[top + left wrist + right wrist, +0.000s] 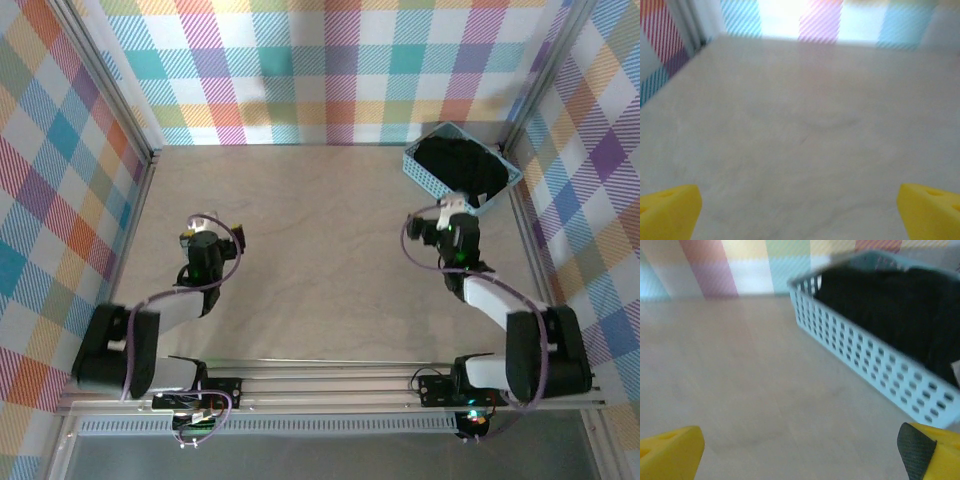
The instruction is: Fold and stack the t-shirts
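Showing the black t-shirts (460, 163) heaped in a light-blue basket (865, 356) at the far right corner of the bench (320, 220). They appear unfolded, though blur hides how many there are. Nothing folded or stacked lies on the bench, so the whole task seems left to do. The right gripper (800, 452) hovers near the basket's wall, released and empty. The left gripper (800, 212), likewise spread wide and empty, hangs well apart over bare pale wood. Plaid walls (330, 60) enclose three sides.
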Tool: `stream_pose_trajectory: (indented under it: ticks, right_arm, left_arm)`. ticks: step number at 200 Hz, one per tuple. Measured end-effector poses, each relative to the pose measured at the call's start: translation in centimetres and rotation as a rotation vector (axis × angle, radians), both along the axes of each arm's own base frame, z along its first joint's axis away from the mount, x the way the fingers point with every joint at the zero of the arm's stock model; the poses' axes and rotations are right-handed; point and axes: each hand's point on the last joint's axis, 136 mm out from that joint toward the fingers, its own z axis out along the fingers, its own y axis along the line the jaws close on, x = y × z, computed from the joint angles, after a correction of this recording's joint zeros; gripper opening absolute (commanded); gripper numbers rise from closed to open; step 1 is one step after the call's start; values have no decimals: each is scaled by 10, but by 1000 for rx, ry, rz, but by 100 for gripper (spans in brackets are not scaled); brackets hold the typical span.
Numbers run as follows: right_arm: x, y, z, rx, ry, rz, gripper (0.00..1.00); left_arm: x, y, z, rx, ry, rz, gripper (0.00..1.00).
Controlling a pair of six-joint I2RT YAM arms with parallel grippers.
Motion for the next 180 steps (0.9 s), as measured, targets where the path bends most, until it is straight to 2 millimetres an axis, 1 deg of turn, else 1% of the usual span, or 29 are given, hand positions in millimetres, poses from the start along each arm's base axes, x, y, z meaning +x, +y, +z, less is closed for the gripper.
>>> stream_pose_trajectory:
  ticks: [4,9,10,15,18,30,35,36,44,50,60,69,72,82,87,99,101,107,115,125,133,148,166,175,180]
  right_arm:
    - [5,0,19,26,-13,-10,100]
    - [10,-1,36,53,-15,-27,100]
    - [12,-2,43,64,-22,-35,100]
    - [17,-4,62,102,-29,-63,100]
    - [21,-7,75,127,-36,-82,100]
    - [32,-16,112,206,-65,-130,95]
    - [37,-23,120,236,-64,-154,93]
    - [38,-24,122,240,-65,-158,93]
    - [48,-35,128,276,-49,-202,92]
    - [56,-43,127,298,-24,-236,92]
    - [75,-57,117,328,40,-296,91]
    - [94,-67,106,350,88,-341,90]
    - [102,-71,98,358,114,-361,90]
    - [120,-81,79,377,172,-407,90]
    - [129,-86,65,386,209,-431,90]
    - [145,-96,34,404,287,-476,90]
    - [147,-98,29,405,300,-484,89]
    - [155,-102,12,418,340,-498,87]
    - [164,-106,-6,435,388,-510,88]
    - [178,-108,-28,458,446,-517,88]
    - [187,-108,-42,469,480,-516,88]
    - [201,-107,-67,495,544,-514,85]
    - [210,-103,-92,533,609,-518,83]
    - [212,-101,-103,553,636,-522,80]
    - [212,-99,-109,563,650,-525,75]
  left_arm:
    - [1,-2,12,-25,-14,3,100]
    - [3,-1,28,-65,-18,27,100]
    - [4,-1,33,-83,-19,37,100]
    - [7,3,49,-125,-27,75,100]
    - [10,5,63,-166,-41,96,100]
    - [23,14,104,-286,-87,141,100]
    - [28,17,114,-332,-91,153,100]
    - [30,18,118,-342,-97,155,100]
    - [40,20,128,-394,-88,160,100]
    - [49,19,130,-427,-66,160,100]
    - [63,11,124,-470,-12,137,100]
    - [74,-7,116,-499,50,89,98]
    - [77,-15,113,-508,70,67,97]
    - [84,-45,102,-534,139,-15,96]
    - [85,-61,98,-553,171,-58,95]
    - [85,-99,97,-592,228,-168,94]
    - [84,-103,97,-595,234,-179,94]
    - [83,-121,102,-608,246,-235,95]
    - [80,-139,111,-621,252,-294,95]
    - [75,-162,127,-633,246,-371,95]
    - [70,-179,143,-637,236,-428,95]
    - [60,-201,171,-622,216,-504,95]
    - [46,-223,201,-559,190,-578,95]
    - [38,-233,212,-523,182,-606,95]
    - [33,-238,216,-501,178,-623,95]
